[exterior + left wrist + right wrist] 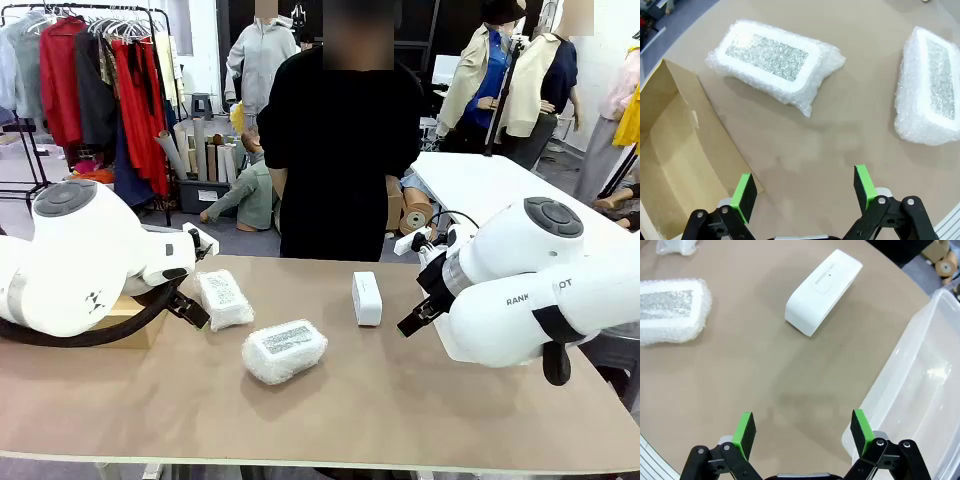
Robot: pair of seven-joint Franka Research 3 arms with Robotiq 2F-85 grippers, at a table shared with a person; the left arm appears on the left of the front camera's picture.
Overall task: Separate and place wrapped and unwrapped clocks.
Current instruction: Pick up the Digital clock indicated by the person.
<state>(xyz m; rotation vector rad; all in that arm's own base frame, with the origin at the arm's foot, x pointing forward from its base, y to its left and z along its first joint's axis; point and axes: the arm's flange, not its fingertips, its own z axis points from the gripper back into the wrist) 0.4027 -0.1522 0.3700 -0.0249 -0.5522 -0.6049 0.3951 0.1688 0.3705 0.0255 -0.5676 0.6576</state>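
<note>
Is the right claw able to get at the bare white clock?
Probably yes: the right claw is open, only bare table lies between it and the bare white clock, and the plastic tub sits aside.

Right white robot arm (530, 300): black letters "RANK" are showing on the casing, then "OT" past a dark strap; the remaining letters are hiding behind it.

Nearer white bubble-wrap bundle (283, 350) and farther white bubble-wrap bundle (224, 298): each is showing a grey panel, and whatever is on it is blurring through the wrap, unreadable.

Bare white rounded block (823, 291): a faint line of small print is sitting by a square outline, too small to read.
</note>
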